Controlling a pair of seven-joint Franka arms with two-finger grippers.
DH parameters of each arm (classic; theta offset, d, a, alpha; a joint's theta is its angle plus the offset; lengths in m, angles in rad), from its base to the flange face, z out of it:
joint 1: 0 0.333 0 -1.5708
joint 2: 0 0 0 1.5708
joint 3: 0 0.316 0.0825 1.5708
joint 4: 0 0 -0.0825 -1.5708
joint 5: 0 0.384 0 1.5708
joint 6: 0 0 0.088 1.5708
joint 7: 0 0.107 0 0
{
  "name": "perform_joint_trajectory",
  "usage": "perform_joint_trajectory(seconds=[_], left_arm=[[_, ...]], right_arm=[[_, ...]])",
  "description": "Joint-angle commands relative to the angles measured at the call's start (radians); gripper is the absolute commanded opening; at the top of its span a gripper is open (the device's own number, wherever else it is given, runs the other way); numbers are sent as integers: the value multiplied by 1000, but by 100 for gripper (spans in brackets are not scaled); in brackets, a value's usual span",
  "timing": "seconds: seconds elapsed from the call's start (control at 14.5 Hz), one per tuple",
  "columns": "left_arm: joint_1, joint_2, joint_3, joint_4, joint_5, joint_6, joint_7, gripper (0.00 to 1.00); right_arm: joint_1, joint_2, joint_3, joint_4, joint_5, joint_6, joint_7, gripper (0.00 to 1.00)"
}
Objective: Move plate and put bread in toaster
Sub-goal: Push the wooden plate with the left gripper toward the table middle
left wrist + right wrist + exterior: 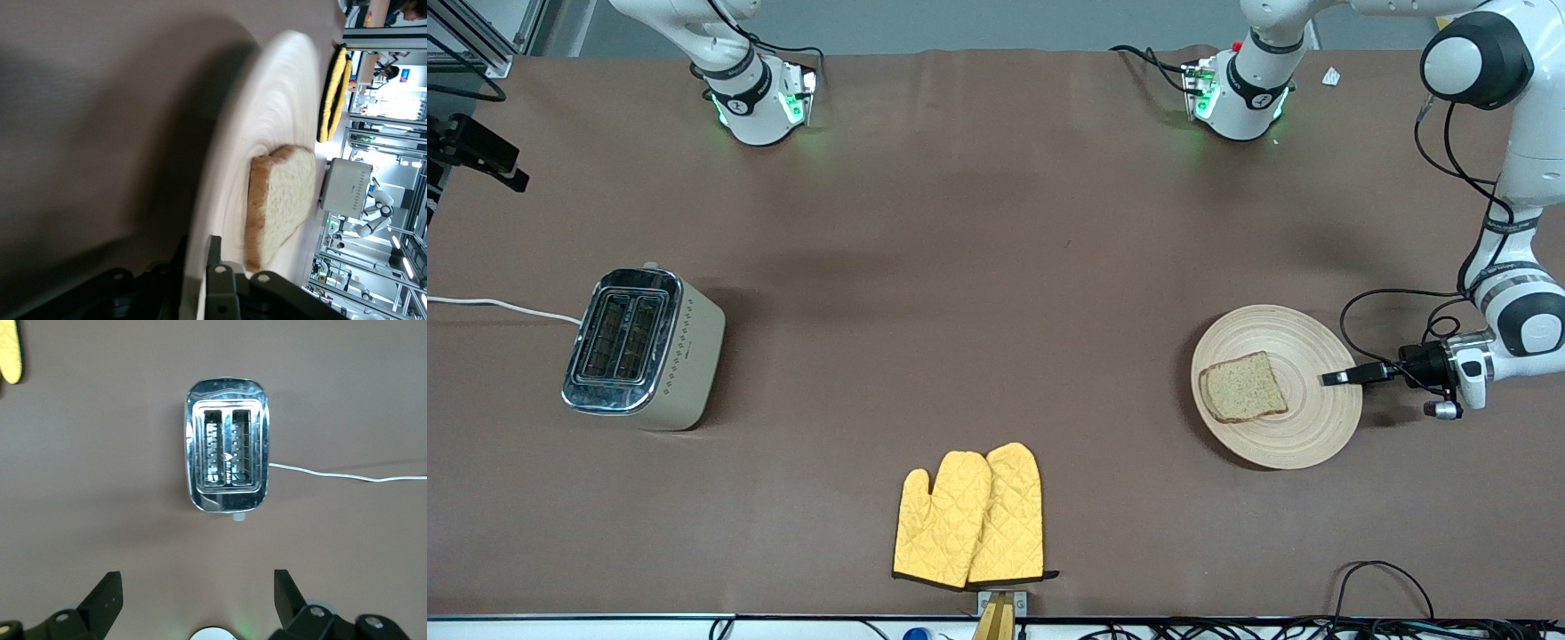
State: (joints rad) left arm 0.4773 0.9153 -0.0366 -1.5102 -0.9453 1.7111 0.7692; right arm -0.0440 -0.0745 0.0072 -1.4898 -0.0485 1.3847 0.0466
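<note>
The pale wooden plate lies at the left arm's end of the table, with the brown bread slice flat on it. My left gripper is low at the plate's rim, shut on it with one finger above and one below. The left wrist view shows the rim between my left gripper's fingers, with the plate and bread close by. The toaster stands at the right arm's end, slots empty. My right gripper is open and empty, high over the toaster; it is at the front view's upper left edge.
A pair of yellow oven mitts lies near the table's front edge, midway between toaster and plate. The toaster's white cord runs off the table's end. Brown cloth covers the table.
</note>
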Motion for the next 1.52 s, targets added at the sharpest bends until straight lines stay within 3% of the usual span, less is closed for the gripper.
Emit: perform_joint_trajectory(seconds=[0.0, 0.28, 0.55, 1.04, 1.24, 1.45], left_arm=[[-31, -1, -25, 39, -6, 9, -16, 0], [-43, -13, -166, 39, 13, 1, -53, 1], [-150, -13, -264, 39, 43, 8, -41, 1], [-382, -13, -299, -68, -61, 146, -36, 0], [-419, -9, -357, -143, -171, 281, 56, 0], [-467, -4, -362, -146, -191, 335, 85, 0]], right_arm=[[1, -11, 7, -12, -28, 8, -10, 100], [1, -11, 8, -14, -27, 7, -10, 100], [1, -11, 8, -14, -24, 10, -10, 100], [1, -10, 8, -15, -19, 25, -10, 100], [4, -10, 8, -17, -19, 27, -8, 100], [7, -11, 10, -15, -17, 28, -7, 100]])
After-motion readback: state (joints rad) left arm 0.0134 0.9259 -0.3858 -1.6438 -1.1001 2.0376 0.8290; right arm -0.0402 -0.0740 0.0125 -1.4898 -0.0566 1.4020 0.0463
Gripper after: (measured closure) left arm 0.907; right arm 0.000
